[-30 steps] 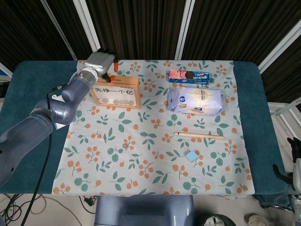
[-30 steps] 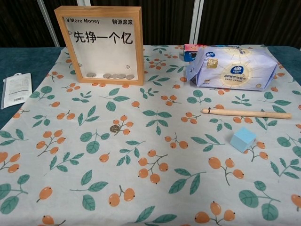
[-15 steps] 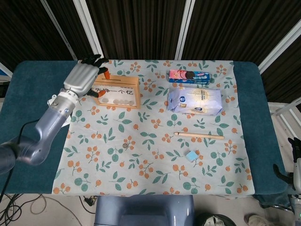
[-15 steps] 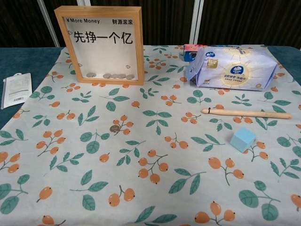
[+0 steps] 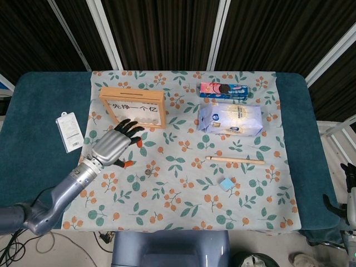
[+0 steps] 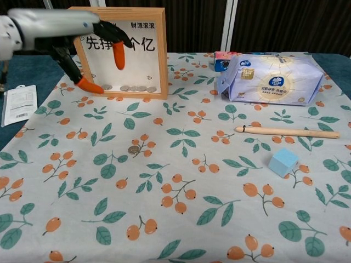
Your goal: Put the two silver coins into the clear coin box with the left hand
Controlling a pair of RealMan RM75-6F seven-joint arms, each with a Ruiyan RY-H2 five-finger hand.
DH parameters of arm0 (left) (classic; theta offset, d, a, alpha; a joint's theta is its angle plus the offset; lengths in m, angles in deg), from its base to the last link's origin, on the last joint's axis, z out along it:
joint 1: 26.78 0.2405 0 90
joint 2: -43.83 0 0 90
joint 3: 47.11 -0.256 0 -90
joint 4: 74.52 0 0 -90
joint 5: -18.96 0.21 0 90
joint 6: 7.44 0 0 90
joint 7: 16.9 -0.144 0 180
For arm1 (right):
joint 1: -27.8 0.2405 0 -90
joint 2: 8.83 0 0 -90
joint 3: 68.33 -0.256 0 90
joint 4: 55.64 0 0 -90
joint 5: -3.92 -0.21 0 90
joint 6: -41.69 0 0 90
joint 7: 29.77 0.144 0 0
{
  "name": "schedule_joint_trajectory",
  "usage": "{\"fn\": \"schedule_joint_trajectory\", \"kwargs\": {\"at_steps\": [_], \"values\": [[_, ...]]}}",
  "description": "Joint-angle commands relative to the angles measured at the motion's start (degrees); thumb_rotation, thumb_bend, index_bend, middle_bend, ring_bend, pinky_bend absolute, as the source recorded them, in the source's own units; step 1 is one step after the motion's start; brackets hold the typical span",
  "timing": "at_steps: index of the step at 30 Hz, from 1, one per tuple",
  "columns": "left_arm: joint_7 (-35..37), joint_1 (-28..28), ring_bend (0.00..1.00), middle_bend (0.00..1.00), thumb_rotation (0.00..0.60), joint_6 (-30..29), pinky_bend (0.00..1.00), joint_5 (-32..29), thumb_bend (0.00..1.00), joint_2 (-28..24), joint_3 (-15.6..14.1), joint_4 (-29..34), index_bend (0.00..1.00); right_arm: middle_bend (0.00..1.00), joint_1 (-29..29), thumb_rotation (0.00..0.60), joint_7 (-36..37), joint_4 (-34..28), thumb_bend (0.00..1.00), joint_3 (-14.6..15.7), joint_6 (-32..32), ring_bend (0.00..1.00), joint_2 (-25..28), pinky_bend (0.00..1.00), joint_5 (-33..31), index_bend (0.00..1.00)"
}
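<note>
The clear coin box (image 5: 133,107) (image 6: 123,52) is a wooden frame with a clear front, standing upright at the back left of the cloth. Several coins (image 6: 131,87) lie along its bottom. One silver coin (image 5: 148,172) (image 6: 134,149) lies on the cloth in front of the box. My left hand (image 5: 114,146) (image 6: 66,33) hovers in front of the box, left of and behind that coin, fingers spread and holding nothing. A dark part of my right hand (image 5: 349,171) shows at the far right edge, off the table, too little to read.
A white packet (image 5: 69,132) (image 6: 18,104) lies left of the cloth. At the back right are a cookie box (image 5: 223,90) and a tissue pack (image 5: 231,118) (image 6: 271,78). A wooden stick (image 5: 236,159) (image 6: 288,132) and a blue cube (image 5: 226,184) (image 6: 283,161) lie to the right.
My left hand has come away from the top of the coin box, forward and down, and now shows in the chest view. The coin on the cloth has not moved.
</note>
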Motion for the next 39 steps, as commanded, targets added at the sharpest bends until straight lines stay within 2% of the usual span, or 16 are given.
{"fn": "schedule_joint_trajectory", "kwargs": {"at_steps": [1, 10, 17, 31, 39], "values": [[-3.81, -0.10, 0.00, 0.11, 0.600, 4.30, 0.00, -0.37, 0.16, 5.96, 2.49, -5.22, 0.41, 0.08, -0.02, 0.600, 0.04, -0.01, 0.37, -0.03, 0.02, 0.03, 0.03, 0.00, -0.06, 0.12], [-7.02, 0.04, 0.00, 0.09, 0.600, 11.27, 0.00, -2.08, 0.13, 15.68, 4.87, -15.01, 0.36, 0.08, -0.15, 0.600, 0.04, -0.25, 0.37, -0.14, -0.01, 0.03, 0.24, 0.00, -0.59, 0.12], [-8.90, 2.19, 0.00, 0.09, 0.600, 11.89, 0.00, -1.96, 0.13, 20.72, 5.84, -21.63, 0.35, 0.08, -0.24, 0.600, 0.15, -0.50, 0.37, -0.22, 0.00, 0.03, 0.38, 0.00, -0.86, 0.12], [-9.73, 5.66, 0.00, 0.09, 0.600, 12.13, 0.00, 2.07, 0.13, 23.94, 6.68, -26.09, 0.35, 0.08, -0.24, 0.600, 0.02, -0.67, 0.37, -0.20, -0.24, 0.02, 0.44, 0.00, -1.23, 0.12], [-10.43, 6.38, 0.00, 0.08, 0.600, 13.96, 0.00, 2.56, 0.13, 24.39, 7.80, -26.53, 0.36, 0.08, -0.15, 0.600, -0.11, -0.72, 0.37, -0.19, -0.56, 0.02, 0.58, 0.00, -1.47, 0.12]]}}
